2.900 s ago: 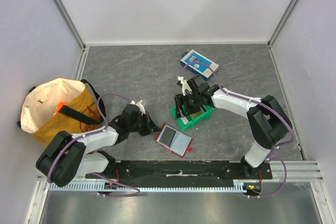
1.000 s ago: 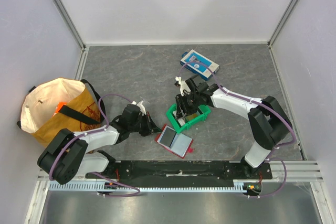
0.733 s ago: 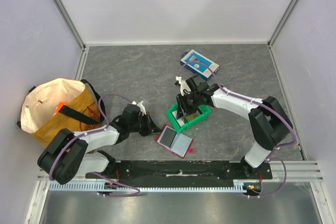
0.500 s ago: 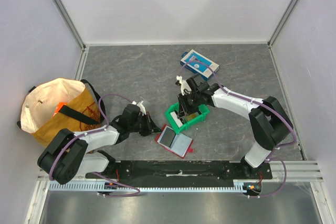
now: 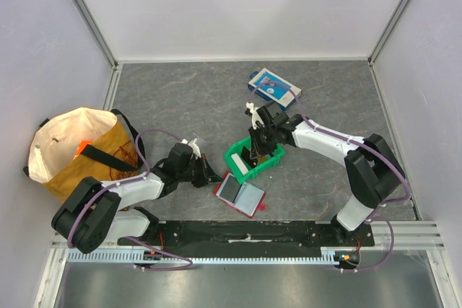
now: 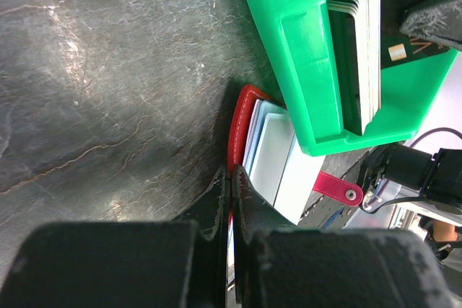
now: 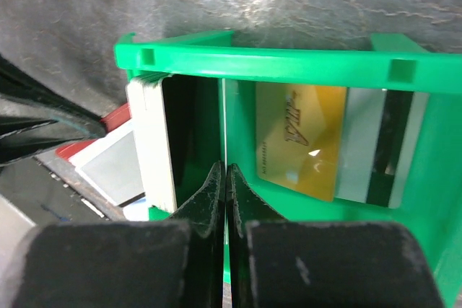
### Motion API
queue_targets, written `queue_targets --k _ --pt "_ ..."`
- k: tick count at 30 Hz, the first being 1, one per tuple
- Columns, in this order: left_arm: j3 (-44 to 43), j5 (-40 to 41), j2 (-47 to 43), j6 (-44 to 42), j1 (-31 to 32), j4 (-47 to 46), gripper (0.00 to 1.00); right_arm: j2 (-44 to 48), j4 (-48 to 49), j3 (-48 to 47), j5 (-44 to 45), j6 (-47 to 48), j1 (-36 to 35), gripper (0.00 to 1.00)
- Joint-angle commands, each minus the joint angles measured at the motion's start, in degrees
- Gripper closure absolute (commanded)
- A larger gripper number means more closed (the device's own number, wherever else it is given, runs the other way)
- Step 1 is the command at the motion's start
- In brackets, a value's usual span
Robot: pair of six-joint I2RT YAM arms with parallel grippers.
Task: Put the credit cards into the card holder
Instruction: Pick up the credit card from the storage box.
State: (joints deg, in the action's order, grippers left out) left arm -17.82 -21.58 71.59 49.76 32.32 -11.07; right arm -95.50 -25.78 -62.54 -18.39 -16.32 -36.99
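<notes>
top and wrist views of a two-arm station. the left arm lies low over the table (image 5: 180,99), elbow folded back toward its base and forearm running rightward. the left gripper (image 5: 211,174) has its fingers pressed flat together, with the tips at the red rim of the card holder (image 5: 240,194). the wrist view shows a sliver of red in the seam between the fingers; whether the cover is clamped cannot be told. the card holder lies open on the table, just on the near side of the green bin (image 5: 234,155). the right arm reaches leftward from its base, wrist bent down, so the right gripper (image 7: 225,172) points into the bin. its fingers are closed tight against each other at the thin edge of a card standing upright in the bin; whether anything is nipped there cannot be told. credit cards (image 7: 151,142) stand on edge in a stack in one compartment. a gold card (image 7: 299,138) and a grey striped card (image 7: 379,146) rest in the other. a blue-and-white box (image 5: 274,86) sits beyond the bin, and a canvas tote (image 5: 76,149) at far left.
</notes>
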Motion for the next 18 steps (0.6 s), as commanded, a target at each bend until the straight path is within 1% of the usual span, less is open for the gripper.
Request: queue_targets --k 1,6,9,10,12,13,14,16,18 --pt "-0.46 -1.71 -0.31 -1.94 -0.15 -1.94 0.98 1.46 0.11 -2.32 9.32 0.23 -1.67 1.0" --pt "-0.28 -1.88 -0.66 -1.86 -0.06 -1.94 0.98 0.94 1.87 -1.88 19.59 0.32 -5.8 1.0" --pt "-0.19 -1.97 -0.66 -1.94 -0.15 -1.68 0.98 0.85 3.36 -0.57 23.48 0.5 -8.09 0.99" --pt "-0.19 -1.97 -0.84 -2.03 -0.23 -1.59 0.98 0.85 3.72 -0.21 24.1 0.5 -8.44 0.98" --pt "-0.11 -1.97 -0.93 -2.12 -0.23 -1.41 0.98 0.67 4.16 0.4 24.63 0.58 -8.8 0.94" --pt "-0.11 -2.06 -0.93 -2.21 -0.15 -1.41 0.98 0.5 4.33 0.67 24.37 0.76 -8.8 0.89" --pt "-0.11 -2.06 -0.93 -2.21 -0.15 -1.41 0.98 0.32 4.33 0.67 24.54 0.67 -8.8 0.87" --pt "0.07 -2.23 -0.93 -2.3 -0.23 -1.32 0.98 -0.21 4.42 0.49 23.67 1.02 -8.89 0.85" --pt "0.16 -2.41 -1.02 -2.3 -0.15 -1.32 0.98 -1.0 4.42 0.14 23.05 1.29 -8.89 0.85"
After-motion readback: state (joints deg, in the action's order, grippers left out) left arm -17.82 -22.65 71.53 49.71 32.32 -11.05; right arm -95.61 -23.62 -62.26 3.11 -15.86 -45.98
